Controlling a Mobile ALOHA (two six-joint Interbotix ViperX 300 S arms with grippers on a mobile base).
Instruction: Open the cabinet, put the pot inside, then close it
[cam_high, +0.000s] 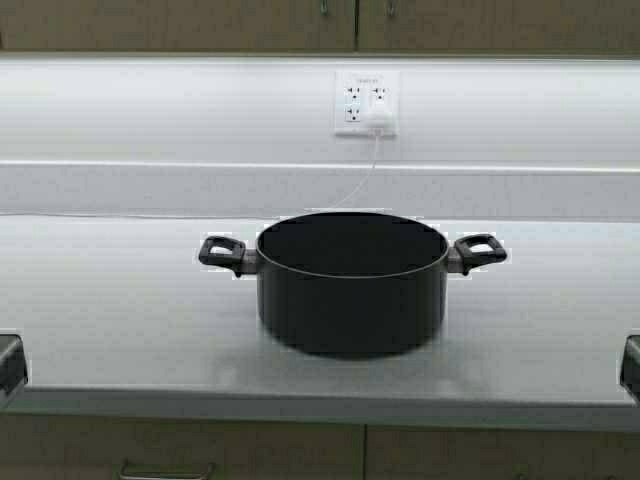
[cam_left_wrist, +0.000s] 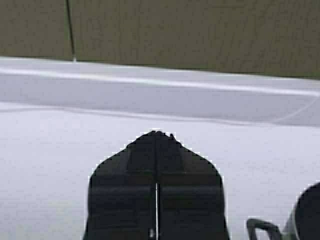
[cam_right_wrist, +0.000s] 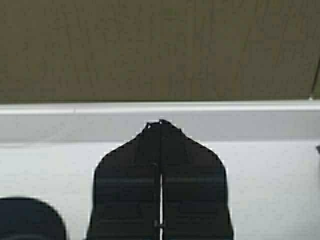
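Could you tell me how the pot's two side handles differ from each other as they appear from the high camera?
The pot's left handle looks dark, and the right handle looks much the same. The left handle sits slightly lower in the high view than the right handle. Both are small black loops jutting sideways just under the rim of the pot, and neither is held by a gripper.

The pot (cam_high: 351, 285) sits upright on the tabletop (cam_high: 120, 300), matte black, wide and low, lidless, with a loop handle out to each side. Above, along the top edge, the cabinet (cam_high: 180, 25) shows tan-olive doors, both shut, slim metal handles at their meeting edges.
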